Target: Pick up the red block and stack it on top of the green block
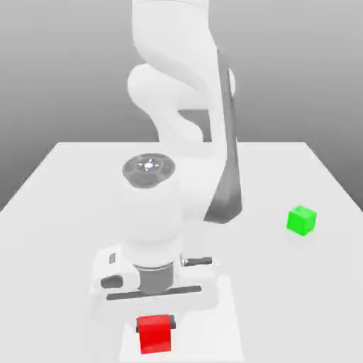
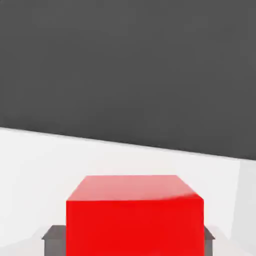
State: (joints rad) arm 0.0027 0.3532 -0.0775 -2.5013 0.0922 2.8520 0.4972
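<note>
Gripper (image 1: 155, 325) clamps the red block (image 1: 154, 334), a cube sitting square, flat face up.

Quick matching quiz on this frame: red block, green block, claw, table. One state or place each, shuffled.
Things:
1. red block
2. green block
3. claw
4. table

States or places:
A. white surface under everything
B. alone on the table, at the exterior view's right
C. shut on the red cube
D. between the fingers, at the near edge in the exterior view

Pairs: 1-D, 2-B, 3-C, 4-A
</note>
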